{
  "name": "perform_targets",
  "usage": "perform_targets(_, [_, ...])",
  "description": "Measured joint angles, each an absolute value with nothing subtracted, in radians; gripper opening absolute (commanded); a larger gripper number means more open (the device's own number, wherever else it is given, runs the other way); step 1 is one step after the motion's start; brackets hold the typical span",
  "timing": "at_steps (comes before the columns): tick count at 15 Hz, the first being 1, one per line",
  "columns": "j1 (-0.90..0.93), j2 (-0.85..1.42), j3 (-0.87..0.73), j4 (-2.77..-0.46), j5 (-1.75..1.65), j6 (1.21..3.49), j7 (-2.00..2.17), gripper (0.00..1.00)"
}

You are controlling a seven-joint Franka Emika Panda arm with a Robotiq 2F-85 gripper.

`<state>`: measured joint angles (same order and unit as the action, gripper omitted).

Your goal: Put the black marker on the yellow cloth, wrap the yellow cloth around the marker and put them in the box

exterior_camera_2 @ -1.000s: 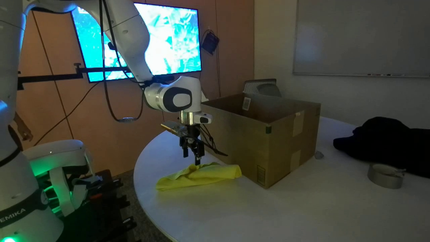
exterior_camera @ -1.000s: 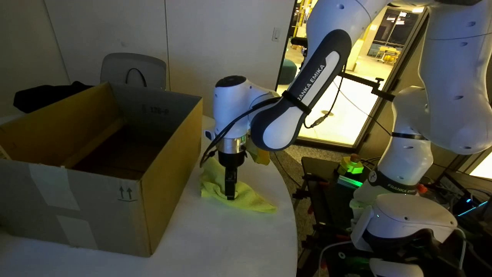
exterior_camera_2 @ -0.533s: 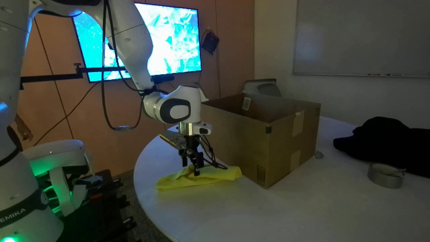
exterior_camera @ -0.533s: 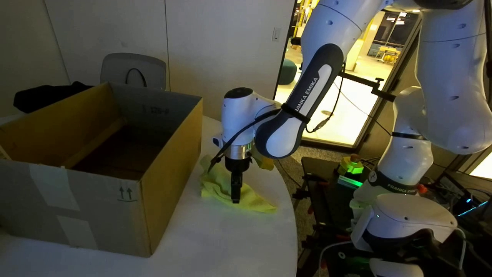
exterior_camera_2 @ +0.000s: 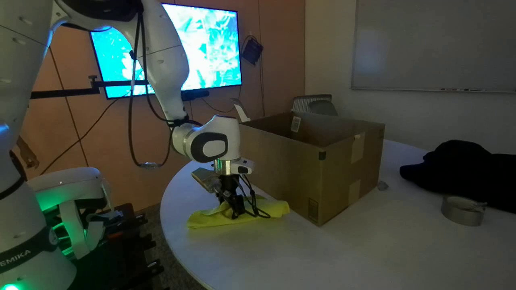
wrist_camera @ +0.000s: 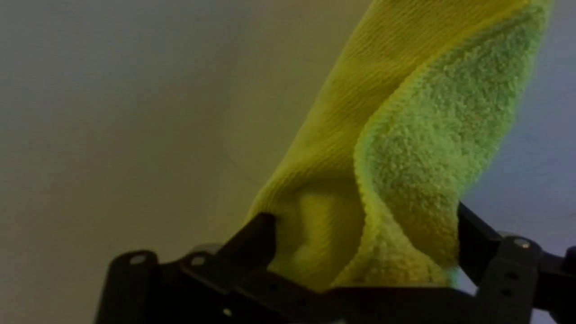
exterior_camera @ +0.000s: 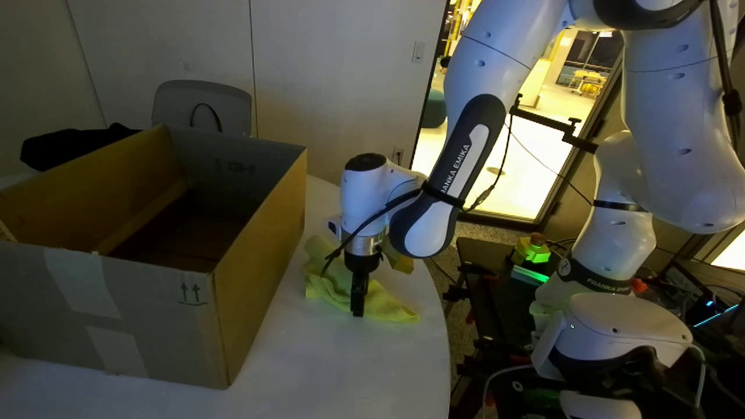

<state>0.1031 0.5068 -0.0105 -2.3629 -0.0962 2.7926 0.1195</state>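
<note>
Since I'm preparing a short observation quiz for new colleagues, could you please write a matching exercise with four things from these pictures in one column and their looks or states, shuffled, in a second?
Things:
1. gripper
2. yellow cloth
3. box
4. grey roll

Looks or states:
A. brown cardboard, open at the top
B. ring-shaped, on the table
C. jaws spread apart, pointing down
D. soft, with part of it folded over

Right pairs: 1-C, 2-D, 3-A, 4-B
</note>
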Motion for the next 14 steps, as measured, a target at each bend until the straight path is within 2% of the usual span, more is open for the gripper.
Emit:
perform_targets(4, [0.162,0.523,-0.063,-2.36,-0.096,2.806,0.21,1.0])
perform_targets(5, [0.171,0.524,-0.07,-2.36,-0.095,2.805,0.227,0.9])
perform_targets(6, [0.177,0.524,-0.075,-2.36,-0.094,2.805,0.242,0.73])
perform_targets(14, [0.158,0.516,-0.081,-2.334,-0.088,2.726,0.268,0.12])
